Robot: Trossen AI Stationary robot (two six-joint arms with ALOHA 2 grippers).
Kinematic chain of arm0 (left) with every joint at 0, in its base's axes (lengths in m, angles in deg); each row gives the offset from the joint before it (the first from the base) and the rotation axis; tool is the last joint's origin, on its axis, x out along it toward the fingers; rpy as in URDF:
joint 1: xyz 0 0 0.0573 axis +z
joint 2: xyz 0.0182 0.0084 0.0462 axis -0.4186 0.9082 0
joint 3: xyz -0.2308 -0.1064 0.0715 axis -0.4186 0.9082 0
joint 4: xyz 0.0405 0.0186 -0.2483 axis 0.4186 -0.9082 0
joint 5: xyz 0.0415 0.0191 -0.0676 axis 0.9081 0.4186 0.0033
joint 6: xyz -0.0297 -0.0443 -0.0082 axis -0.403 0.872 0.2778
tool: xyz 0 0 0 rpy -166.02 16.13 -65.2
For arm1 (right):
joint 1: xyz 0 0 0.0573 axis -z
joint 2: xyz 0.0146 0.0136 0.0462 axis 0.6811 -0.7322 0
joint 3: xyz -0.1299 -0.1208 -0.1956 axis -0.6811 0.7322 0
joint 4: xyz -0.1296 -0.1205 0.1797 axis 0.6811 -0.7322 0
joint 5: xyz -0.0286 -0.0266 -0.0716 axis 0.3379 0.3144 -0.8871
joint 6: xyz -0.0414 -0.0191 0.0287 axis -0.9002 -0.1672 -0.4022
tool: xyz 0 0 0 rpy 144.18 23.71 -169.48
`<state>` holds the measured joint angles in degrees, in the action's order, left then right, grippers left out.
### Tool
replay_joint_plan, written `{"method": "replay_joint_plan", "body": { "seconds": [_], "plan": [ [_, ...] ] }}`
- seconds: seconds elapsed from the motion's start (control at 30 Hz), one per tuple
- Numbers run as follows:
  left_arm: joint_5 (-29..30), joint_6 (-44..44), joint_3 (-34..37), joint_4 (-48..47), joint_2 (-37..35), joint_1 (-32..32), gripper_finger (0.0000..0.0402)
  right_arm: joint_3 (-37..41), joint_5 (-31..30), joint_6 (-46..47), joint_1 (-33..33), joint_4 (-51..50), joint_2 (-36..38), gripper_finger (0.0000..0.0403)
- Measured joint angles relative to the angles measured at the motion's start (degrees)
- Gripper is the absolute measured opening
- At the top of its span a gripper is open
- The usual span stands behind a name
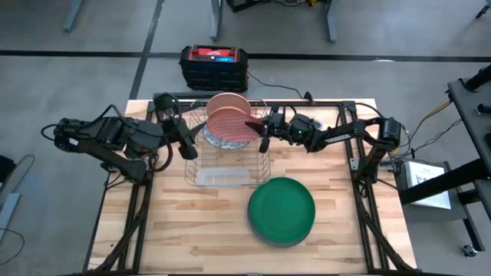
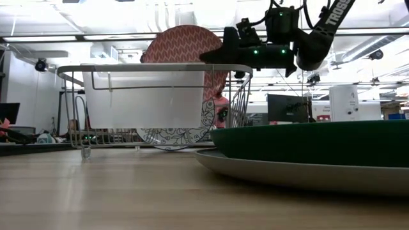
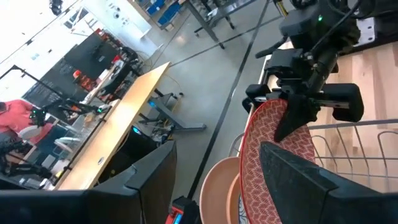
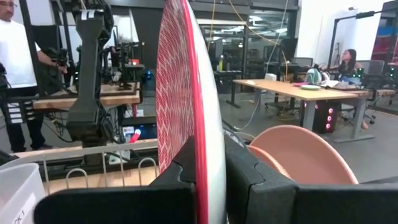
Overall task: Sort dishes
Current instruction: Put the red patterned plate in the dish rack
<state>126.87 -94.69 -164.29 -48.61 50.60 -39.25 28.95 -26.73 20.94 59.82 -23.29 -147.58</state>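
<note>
A silver wire rack (image 1: 222, 149) with a clear plastic tray (image 1: 222, 176) at its front is seen standing on the light wooden table (image 1: 192, 230), toward the back of it. Three plates are seen upright in the rack. The round red plate with a fine white zigzag pattern (image 1: 229, 125) is gripped at its rim by the right claw (image 1: 259, 125), whose two dark fingers (image 4: 255, 180) are closed on the plate's edge; the edge of the plate is seen to pass between them in the right wrist view. The plate is held almost vertical above the rack, and its top stands higher than the rack's upper wire in the low view.

Behind it, at the back of the rack, a round salmon-pink plate (image 1: 228, 101) is leaned. Between it and the red plate, and lower, a white plate with a dark speckled pattern (image 1: 219, 142) is seated; whether it touches the red plate cannot be told.

The left claw (image 1: 184, 142) is found at the left side of the rack, with its fingers spread wide and nothing between them. Its dark fingers (image 3: 298, 180) are pointed toward the red plate, near it but apart.

On the front right part of the table, close to the rack, a large round dark green plate (image 1: 281, 209) is laid flat on top of a grey plate (image 2: 287, 174), of which only the rim is shown.

Behind the table, a black and red box (image 1: 213, 66) is placed on the floor.
</note>
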Motion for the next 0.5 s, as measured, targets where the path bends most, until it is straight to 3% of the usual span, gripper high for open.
{"method": "replay_joint_plan", "body": {
  "seconds": [0.5],
  "plan": [
    [0.00,-0.51,0.00,-0.11,-0.02,0.00,0.0219,-1.85,0.09,-0.08,-0.11,0.86,-6.44,0.0019]
  ]
}}
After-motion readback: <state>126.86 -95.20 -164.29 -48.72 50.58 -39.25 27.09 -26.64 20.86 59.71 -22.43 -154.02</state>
